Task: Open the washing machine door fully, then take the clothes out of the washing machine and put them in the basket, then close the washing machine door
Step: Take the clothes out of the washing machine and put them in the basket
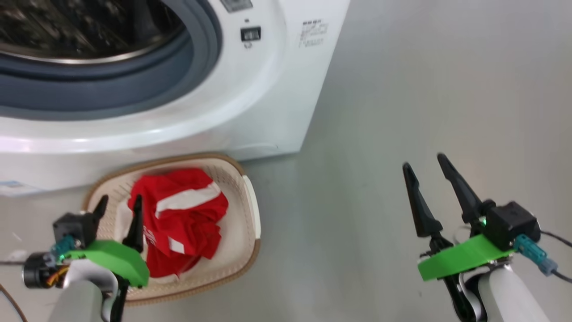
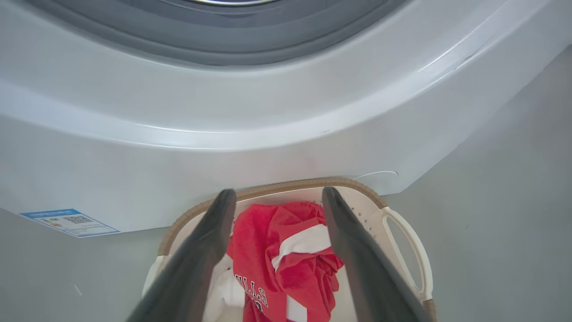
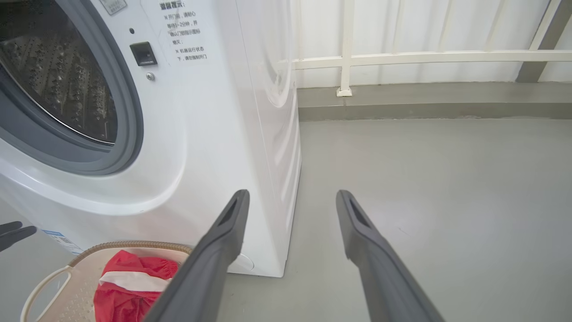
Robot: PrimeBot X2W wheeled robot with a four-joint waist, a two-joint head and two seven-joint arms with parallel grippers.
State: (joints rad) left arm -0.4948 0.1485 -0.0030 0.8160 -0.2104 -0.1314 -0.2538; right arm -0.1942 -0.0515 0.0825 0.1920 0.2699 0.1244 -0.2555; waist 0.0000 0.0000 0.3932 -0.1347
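Note:
The washing machine (image 1: 250, 112) stands with its round opening bare, grey gasket and steel drum (image 1: 80, 31) showing; the washing machine door is out of view. On the floor against its front sits the basket (image 1: 250, 210), with the red and white clothes (image 1: 187, 219) bunched inside. My left gripper (image 1: 120, 200) hovers open over the basket's left part, nothing between its fingers. In the left wrist view the clothes (image 2: 286, 264) lie below the spread left gripper (image 2: 278, 192). My right gripper (image 1: 424, 162) hangs open over bare floor, right of the machine.
Grey floor stretches to the right of the machine. A white railing (image 3: 348, 58) and a low kerb close off the far side. A blue label (image 2: 69, 221) sits low on the machine's front. The basket (image 3: 80, 277) touches or nearly touches the machine's base.

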